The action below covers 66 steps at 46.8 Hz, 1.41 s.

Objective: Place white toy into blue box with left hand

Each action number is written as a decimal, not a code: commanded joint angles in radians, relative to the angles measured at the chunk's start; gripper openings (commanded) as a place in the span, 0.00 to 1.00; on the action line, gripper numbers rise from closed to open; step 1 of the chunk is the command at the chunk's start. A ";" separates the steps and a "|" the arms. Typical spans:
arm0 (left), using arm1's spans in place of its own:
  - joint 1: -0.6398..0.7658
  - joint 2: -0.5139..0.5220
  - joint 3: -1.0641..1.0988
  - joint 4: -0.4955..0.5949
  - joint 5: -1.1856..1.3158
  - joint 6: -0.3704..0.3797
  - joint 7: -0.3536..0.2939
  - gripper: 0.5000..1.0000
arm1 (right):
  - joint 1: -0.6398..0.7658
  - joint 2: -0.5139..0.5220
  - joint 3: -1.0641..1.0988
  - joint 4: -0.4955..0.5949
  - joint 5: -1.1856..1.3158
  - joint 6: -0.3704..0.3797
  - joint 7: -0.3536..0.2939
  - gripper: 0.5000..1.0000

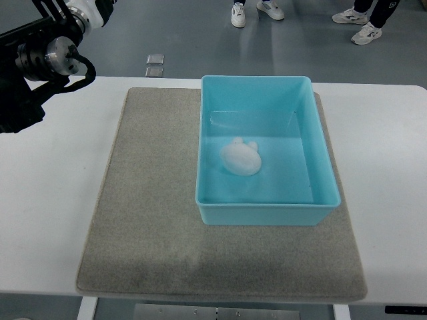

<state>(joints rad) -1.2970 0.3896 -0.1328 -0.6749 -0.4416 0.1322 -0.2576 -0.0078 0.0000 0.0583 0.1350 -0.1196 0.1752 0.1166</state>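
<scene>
The white toy (pixel 241 158) lies on the floor of the blue box (pixel 319 157), left of its middle. The box stands on the right half of a grey mat (pixel 152 200). My left arm (pixel 41 63) shows at the top left corner, raised above the table's far left edge and well away from the box. Its black and silver joints and the white base of the hand are visible; the rest of the hand is out of the picture. No right arm is visible.
The mat lies on a white table (pixel 47 200). Beyond the table's far edge is grey floor with two small metal plates (pixel 155 65). Several shoes of standing persons (pixel 257 11) show at the top edge.
</scene>
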 commanded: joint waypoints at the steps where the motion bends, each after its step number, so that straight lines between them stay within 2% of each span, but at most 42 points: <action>1: 0.004 0.000 -0.005 0.000 -0.032 -0.014 0.000 0.99 | 0.000 0.000 0.000 0.000 0.000 0.000 0.000 0.87; 4: 0.008 -0.008 -0.007 0.002 -0.048 -0.035 0.000 0.99 | 0.000 0.000 0.000 0.000 0.000 0.000 0.000 0.87; 8: 0.025 -0.020 -0.022 0.026 -0.055 -0.106 0.000 0.99 | 0.000 0.000 0.000 0.000 0.000 0.000 0.000 0.87; 17: 0.068 -0.066 -0.076 0.162 -0.055 -0.282 -0.002 0.99 | 0.000 0.000 0.000 0.000 0.000 0.000 0.000 0.87; 21: 0.088 -0.084 -0.111 0.212 -0.055 -0.333 0.000 0.99 | 0.000 0.000 0.000 0.000 0.000 0.001 0.000 0.87; 35: 0.148 -0.163 -0.228 0.279 -0.055 -0.327 0.000 0.99 | 0.000 0.000 0.000 0.000 0.000 0.000 0.000 0.87; 66: 0.188 -0.164 -0.261 0.284 -0.034 -0.332 -0.005 0.99 | 0.000 0.000 0.000 0.000 0.000 0.000 0.000 0.87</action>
<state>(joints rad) -1.1091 0.2254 -0.3943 -0.3910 -0.4755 -0.1994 -0.2623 -0.0077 0.0000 0.0583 0.1350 -0.1196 0.1755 0.1166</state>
